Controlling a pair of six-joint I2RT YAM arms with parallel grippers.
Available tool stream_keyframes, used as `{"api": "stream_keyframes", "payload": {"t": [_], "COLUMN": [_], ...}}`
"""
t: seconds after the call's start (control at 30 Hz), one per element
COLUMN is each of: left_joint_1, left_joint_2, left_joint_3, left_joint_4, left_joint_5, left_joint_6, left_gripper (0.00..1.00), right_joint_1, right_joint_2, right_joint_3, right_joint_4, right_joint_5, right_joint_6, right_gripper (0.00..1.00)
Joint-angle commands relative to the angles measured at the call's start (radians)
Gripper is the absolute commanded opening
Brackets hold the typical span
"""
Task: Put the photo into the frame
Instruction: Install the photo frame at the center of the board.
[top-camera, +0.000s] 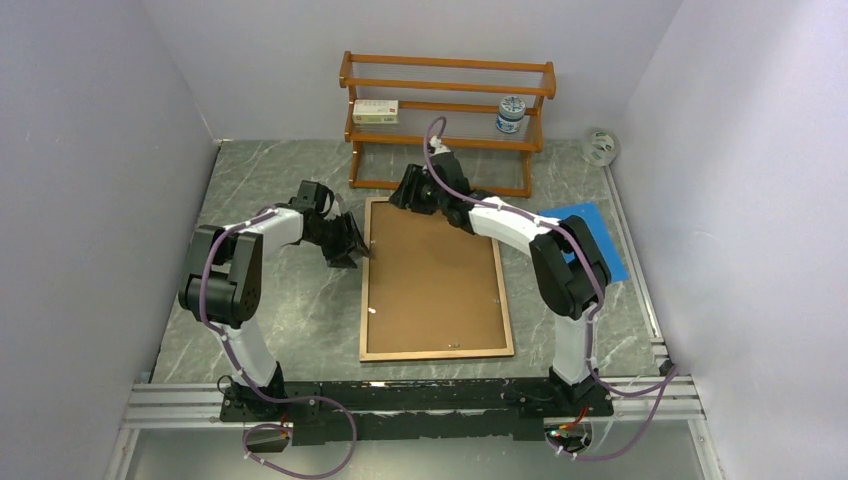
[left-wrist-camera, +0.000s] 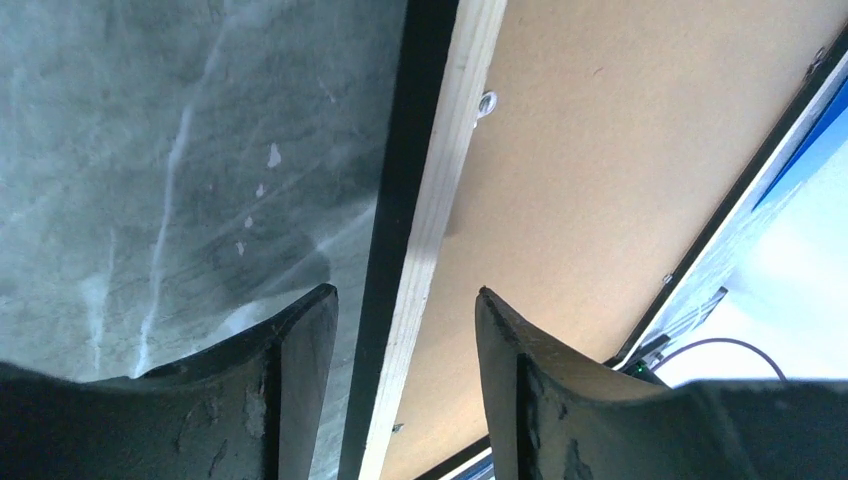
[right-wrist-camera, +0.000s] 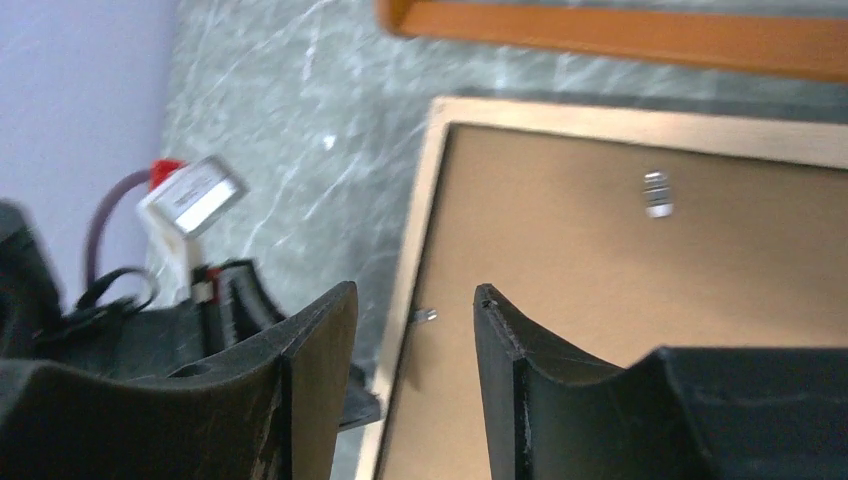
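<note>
Both spread: your left pincer (left-wrist-camera: 405, 292) straddles the left rail of the frame (top-camera: 437, 353), face-down on the table (top-camera: 300, 320); right pincer (right-wrist-camera: 416, 290) hovers over its far corner. Pull away crookedly and you'll drag it (photo unseen).

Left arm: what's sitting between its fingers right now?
The frame: its left edge, black side and pale wood rim, runs through the gap between the left gripper fingers, which stand apart. Shows in the left wrist view.

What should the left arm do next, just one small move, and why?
Probably close the left tool on the rail. Its jaws stand open astride the left rail of the frame, gripping nothing, and the board already lies inside the frame, back up.
</note>
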Motion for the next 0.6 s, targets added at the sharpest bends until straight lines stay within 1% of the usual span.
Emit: {"api": "stream_keyframes", "payload": {"t": [0.0,0.17,0.43,0.57], "left_joint_1": [0.004,0.004,0.004,0.004], "left_joint_2": [-0.014,0.047,0.091,0.095], "left_joint_3": [0.069,0.121,0.135,0.127], "left_joint_4": [-0.015,-0.044,-0.06,-0.069], "left_joint_5": [-0.041,-0.014,-0.011,-0.016], "left_joint_6": [0.035,0.067,0.083,0.086], "left_gripper": [0.58,0.52,0.45,0.42], "right_joint_1": [-0.049,-0.083,-0.1,-0.1], "right_joint_2": [0.015,0.091,0.205,0.228], "right_joint_3": [0.007,0.069,0.148,0.162], "right_joint_4": [-0.079,-0.112,-0.111,-0.084], "right_joint_5": [0.134,0.123,0.072,0.03], "right_joint_6": [-0.043,-0.071,-0.1,-0.1], "right_gripper": [0.51,0.51,0.51,0.47]}}
